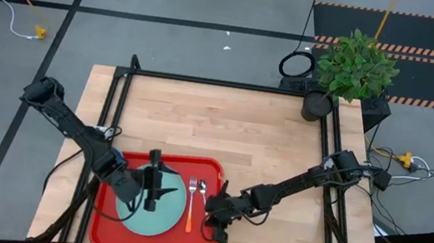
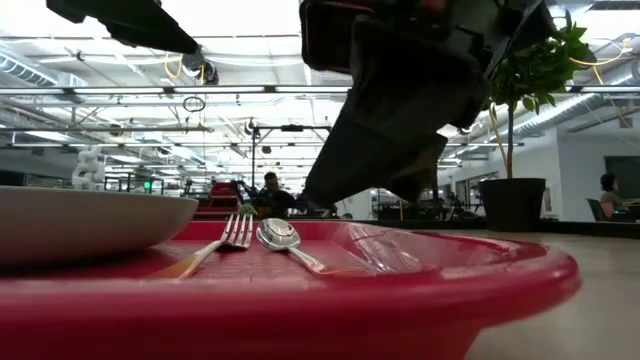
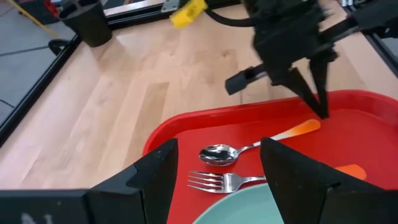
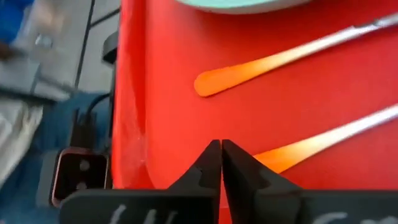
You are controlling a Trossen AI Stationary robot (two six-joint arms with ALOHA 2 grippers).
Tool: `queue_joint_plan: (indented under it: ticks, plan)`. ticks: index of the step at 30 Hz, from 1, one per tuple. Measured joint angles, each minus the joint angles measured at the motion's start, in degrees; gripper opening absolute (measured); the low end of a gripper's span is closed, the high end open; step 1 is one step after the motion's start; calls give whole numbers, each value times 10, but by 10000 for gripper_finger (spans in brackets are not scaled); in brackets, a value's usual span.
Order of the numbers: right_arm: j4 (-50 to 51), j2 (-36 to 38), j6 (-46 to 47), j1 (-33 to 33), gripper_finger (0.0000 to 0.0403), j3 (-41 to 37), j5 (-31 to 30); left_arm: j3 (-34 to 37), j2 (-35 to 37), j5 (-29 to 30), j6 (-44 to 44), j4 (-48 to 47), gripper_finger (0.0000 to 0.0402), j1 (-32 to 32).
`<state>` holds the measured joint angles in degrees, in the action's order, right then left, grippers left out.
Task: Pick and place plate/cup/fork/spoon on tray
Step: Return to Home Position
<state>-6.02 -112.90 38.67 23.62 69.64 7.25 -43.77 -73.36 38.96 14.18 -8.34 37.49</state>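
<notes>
My right claw (image 4: 221,149) is pinched together on nothing, tips just above the glossy red tray (image 4: 134,93) beside the spoon (image 4: 311,144)'s orange plastic handle, so I judge the placing done and home next. My left claw (image 3: 219,144) hangs spread apart over the smooth mint plate (image 3: 249,208); spoon and steel-tined fork (image 3: 224,182) lie side by side between plate and rim. The cup I cannot see.

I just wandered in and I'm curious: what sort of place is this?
Probably a robotics lab in a large open hall: the left arm and right arm reach over a tray on a framed wooden table, striped tape marks the floor, and bare ceiling beams run overhead.
</notes>
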Motion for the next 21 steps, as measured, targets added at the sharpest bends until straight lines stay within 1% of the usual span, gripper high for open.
queue_joint_plan:
  ticks: [3, 6, 10, 14, 21]
  plan:
    - [13, 0, -62, 0, 1, 11, 20, 0, 0, 0, 5, 0, 230, -7]
    - [30, 0, -124, 0, 0, 24, 22, 0, 0, 0, 18, 0, 230, -16]
    - [64, -1, -174, -3, 0, 25, 22, 0, 0, 0, 31, 0, 230, -26]
    - [67, -6, -198, -7, 0, 27, 19, 0, 0, 0, 35, 9, 230, -38]
    - [55, -21, -201, -12, 0, 27, 12, 0, 0, 0, 26, 14, 230, -57]
